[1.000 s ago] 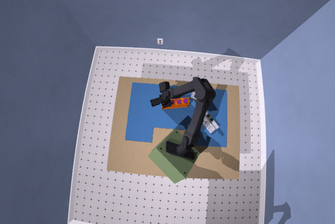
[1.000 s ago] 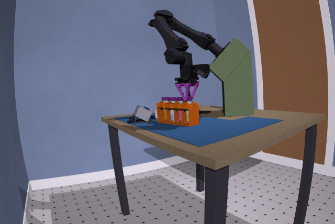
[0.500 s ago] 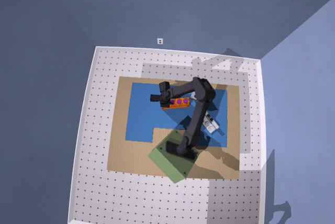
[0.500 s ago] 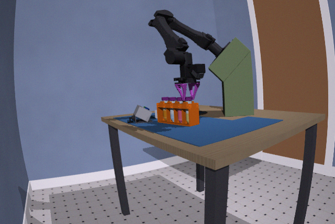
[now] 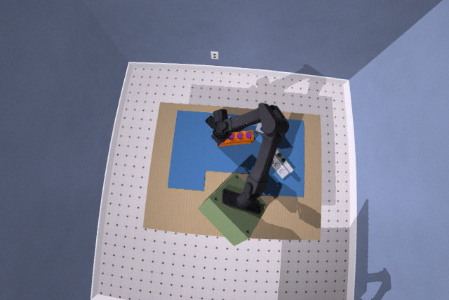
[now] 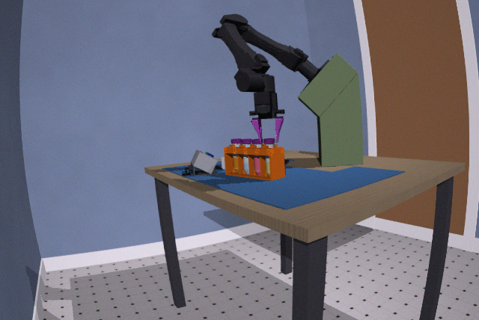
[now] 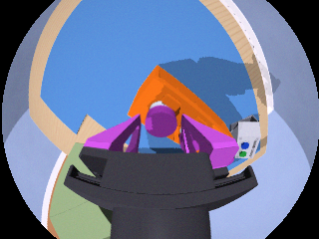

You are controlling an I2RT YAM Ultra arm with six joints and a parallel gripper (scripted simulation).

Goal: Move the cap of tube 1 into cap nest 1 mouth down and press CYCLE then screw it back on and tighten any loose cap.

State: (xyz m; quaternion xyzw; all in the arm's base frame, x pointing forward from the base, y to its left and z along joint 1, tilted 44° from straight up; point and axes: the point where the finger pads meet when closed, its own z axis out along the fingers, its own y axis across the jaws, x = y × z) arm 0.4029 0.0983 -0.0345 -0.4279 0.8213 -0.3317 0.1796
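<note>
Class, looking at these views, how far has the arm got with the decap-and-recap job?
Done: nothing visibly; all four purple screw caps sit on their tubes in the orange decapping station. In hand: the open purple-fingered gripper straddles tube 1's cap without gripping it. Left: unscrewing, nesting the cap, pressing the blue CYCLE key, waiting for green, recapping, then the green READY key.
</note>
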